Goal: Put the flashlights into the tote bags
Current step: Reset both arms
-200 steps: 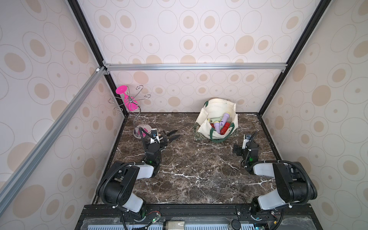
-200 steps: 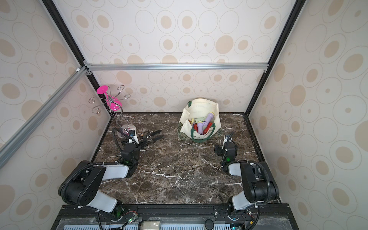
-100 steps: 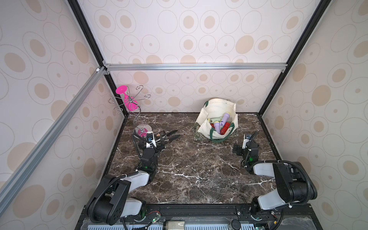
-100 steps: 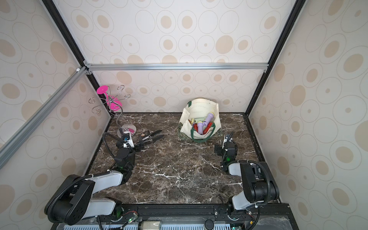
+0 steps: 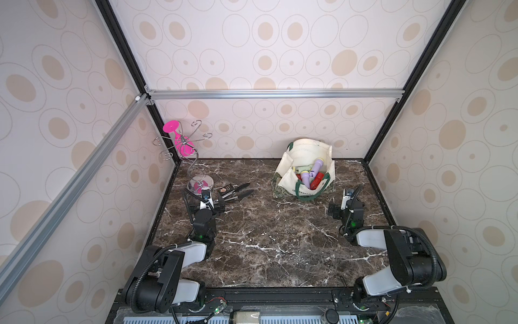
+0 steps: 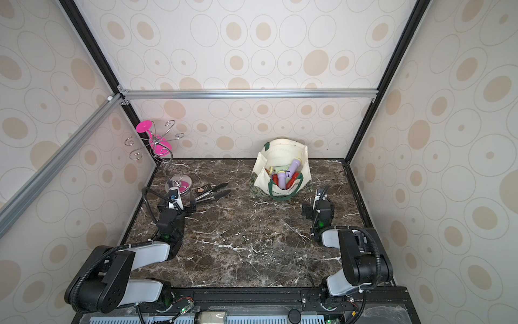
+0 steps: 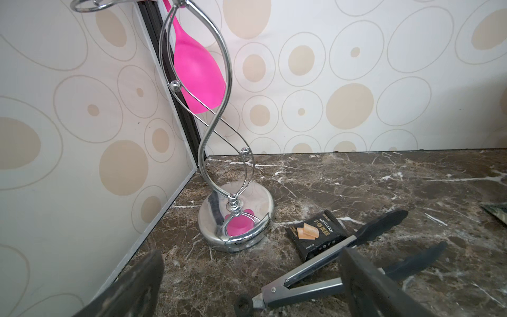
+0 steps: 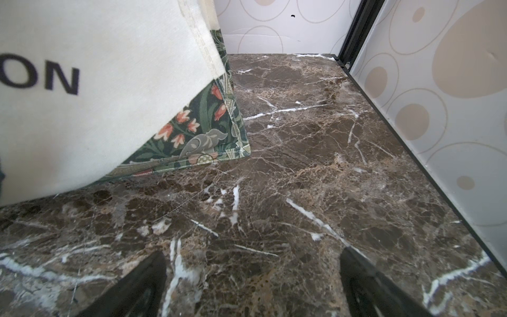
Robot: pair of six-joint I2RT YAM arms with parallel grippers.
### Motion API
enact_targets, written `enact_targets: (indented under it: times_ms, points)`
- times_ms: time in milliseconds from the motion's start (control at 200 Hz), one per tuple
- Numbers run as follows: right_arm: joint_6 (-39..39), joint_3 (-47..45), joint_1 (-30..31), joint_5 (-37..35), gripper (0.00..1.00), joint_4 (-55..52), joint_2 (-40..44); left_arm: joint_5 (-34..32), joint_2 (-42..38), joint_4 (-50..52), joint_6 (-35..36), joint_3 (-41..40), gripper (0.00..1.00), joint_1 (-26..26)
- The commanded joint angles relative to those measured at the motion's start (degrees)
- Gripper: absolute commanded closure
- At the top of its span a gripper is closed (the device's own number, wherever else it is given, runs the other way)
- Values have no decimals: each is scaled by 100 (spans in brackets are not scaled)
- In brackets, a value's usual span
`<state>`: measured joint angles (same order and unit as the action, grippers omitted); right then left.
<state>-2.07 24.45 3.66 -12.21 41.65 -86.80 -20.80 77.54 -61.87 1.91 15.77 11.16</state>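
The cream tote bag [image 5: 288, 179] [image 6: 265, 179] with green handles stands open at the back of the marble table, right of centre. Inside it lie several flashlights: two lilac ones [image 5: 317, 167] [image 6: 293, 167] on top and red ones [image 5: 318, 179] beneath. My left gripper [image 5: 207, 207] [image 6: 176, 207] [image 7: 249, 254] is open and empty, over the table at the left, far from the bag. My right gripper [image 5: 345, 207] [image 6: 318, 209] [image 8: 252, 255] is open and empty, just in front and to the right of the bag's patterned corner [image 8: 208, 131].
A chrome wire stand [image 5: 200, 182] [image 7: 236, 216] holding a pink glass [image 7: 197, 71] stands in the back left corner. Black-handled metal tongs [image 5: 235, 193] [image 7: 315, 274] and a black snack packet [image 5: 226, 188] [image 7: 315, 233] lie just ahead of my left gripper. Patterned walls close three sides.
My left arm has drawn back toward the front left, and its gripper has slid a little away from the tongs. The right arm, bag and flashlights have not moved.
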Motion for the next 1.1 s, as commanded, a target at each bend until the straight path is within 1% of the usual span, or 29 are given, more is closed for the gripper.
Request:
enact_targets:
  times_ms: [0, 80, 180, 260, 330, 380, 435, 485, 530, 580, 625, 675, 1096]
  points:
    - [49, 94, -36, 8, 0, 137, -58, 207, 306, -604, 217, -142, 0, -167]
    - [40, 95, -40, 34, 0, 127, -63, 421, 563, -711, 114, -100, 0, -322]
    - [117, 67, -43, 252, 0, 223, -106, 714, 880, -1332, 52, -312, 0, -457]
    - [352, 8, -72, 839, 0, 337, -163, 844, 988, -1442, -49, -338, 0, -552]
    - [354, 32, -76, 888, 0, 267, -149, 1112, 1168, -1742, -101, -426, 0, -676]
    - [352, 43, -81, 878, 0, 292, -170, 1171, 1356, -2045, -84, -467, 0, -711]
    - [330, 63, -93, 931, 0, 260, -174, 1197, 1254, -1553, -171, -323, 0, -738]
    - [326, 75, -115, 957, 0, 243, -180, 1209, 1350, -1650, -219, -282, 0, -813]
    - [328, 73, -121, 950, 0, 244, -188, 1279, 1297, -1379, -308, -204, 0, -876]
    - [337, 73, -120, 948, 0, 245, -196, 1309, 1352, -1535, -297, -228, 0, -903]
    - [333, 46, -120, 949, 0, 286, -168, 1311, 1307, -1411, -321, -212, 0, -899]
    - [345, 21, -120, 953, 0, 276, -136, 1315, 1342, -1526, -306, -232, 0, -904]
    - [341, 27, -120, 949, 0, 302, -153, 1315, 1316, -1504, -306, -246, 0, -898]
